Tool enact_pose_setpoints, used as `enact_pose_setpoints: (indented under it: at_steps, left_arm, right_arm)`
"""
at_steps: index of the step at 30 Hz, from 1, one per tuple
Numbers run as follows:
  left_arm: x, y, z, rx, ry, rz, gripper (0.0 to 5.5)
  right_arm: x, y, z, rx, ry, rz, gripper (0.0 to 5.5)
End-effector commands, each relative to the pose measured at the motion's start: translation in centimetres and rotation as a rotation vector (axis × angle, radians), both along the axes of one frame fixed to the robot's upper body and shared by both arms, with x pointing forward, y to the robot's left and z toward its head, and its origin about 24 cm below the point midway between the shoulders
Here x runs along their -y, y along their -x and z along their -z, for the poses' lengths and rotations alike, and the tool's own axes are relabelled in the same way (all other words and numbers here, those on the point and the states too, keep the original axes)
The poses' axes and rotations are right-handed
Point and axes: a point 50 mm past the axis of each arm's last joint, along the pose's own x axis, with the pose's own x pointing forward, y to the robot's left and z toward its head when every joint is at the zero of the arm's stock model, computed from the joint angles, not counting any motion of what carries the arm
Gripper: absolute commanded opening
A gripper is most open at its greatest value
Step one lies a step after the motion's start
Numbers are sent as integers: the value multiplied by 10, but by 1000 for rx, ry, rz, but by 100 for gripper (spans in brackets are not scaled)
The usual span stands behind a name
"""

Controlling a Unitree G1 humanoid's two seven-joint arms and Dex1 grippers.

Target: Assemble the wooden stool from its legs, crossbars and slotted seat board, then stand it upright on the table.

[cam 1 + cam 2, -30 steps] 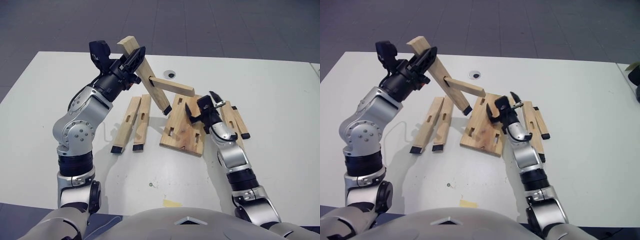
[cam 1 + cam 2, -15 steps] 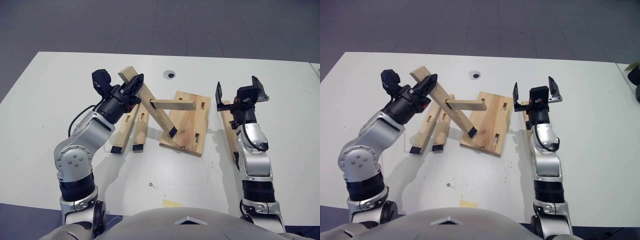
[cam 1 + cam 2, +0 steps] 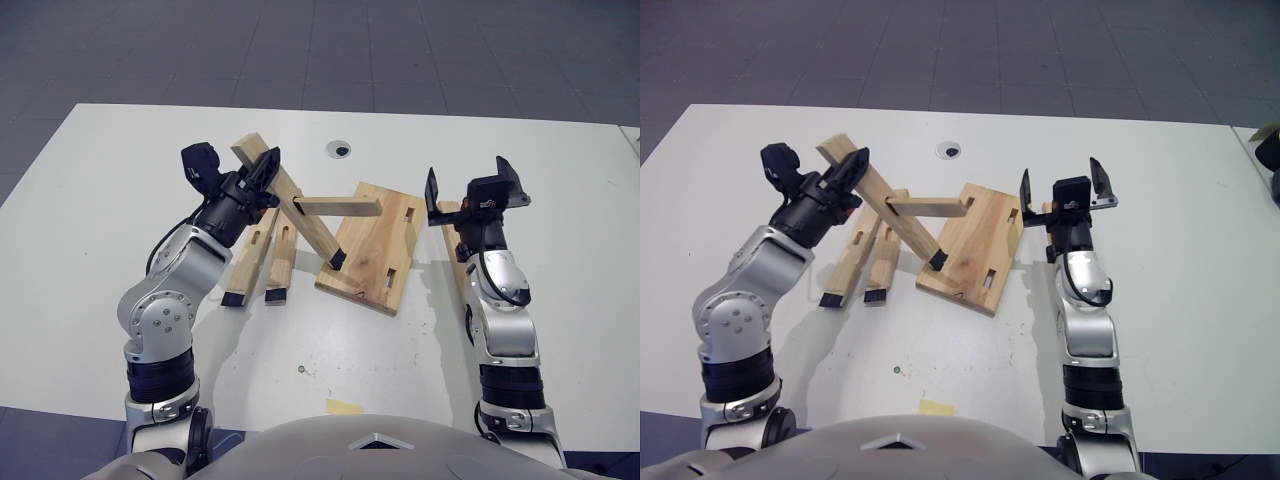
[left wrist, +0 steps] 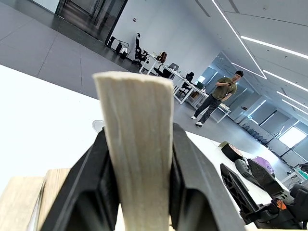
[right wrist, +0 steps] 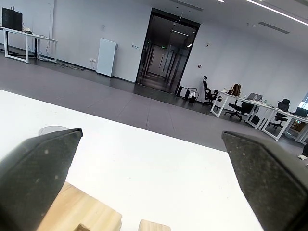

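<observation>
Room to pass along the near edge and far left of the bench [image 3: 330,340]. Over the left half of the seat board [image 3: 385,250], barred by the tilted leg [image 3: 300,215] and crossbar [image 3: 340,207] clamped in the left gripper [image 3: 262,172]. Two loose legs [image 3: 262,250] just left of the board. Narrow bare strip between board and raised, wide-spread right gripper [image 3: 468,190]; more legs [image 3: 460,272] beneath that arm.

table [image 3: 120,150]: white
seat board [image 3: 385,240]: pale grained wood
held leg [image 3: 318,237]: pale wood, black foot
lying legs [image 3: 250,258]: same
left gripper [image 3: 265,172]: black
right gripper [image 3: 468,182]: black
</observation>
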Motion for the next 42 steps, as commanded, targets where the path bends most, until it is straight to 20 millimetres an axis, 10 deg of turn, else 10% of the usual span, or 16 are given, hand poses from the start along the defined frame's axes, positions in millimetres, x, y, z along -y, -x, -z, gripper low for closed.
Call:
enact_pose_setpoints:
  at_steps: [1,26,42]
  left_arm:
    - [-2,-1,8,19,-185,-34,104]
    - [5,32,62,83,-505,180,106]
    - [-9,7,-45,346,-135,174,310]
  right_arm:
    - [-2,0,-3,9,-2,-3,540]
    - [-5,-3,-5,21,10,-14,540]
    - [-8,-3,2,-10,-2,-20,540]
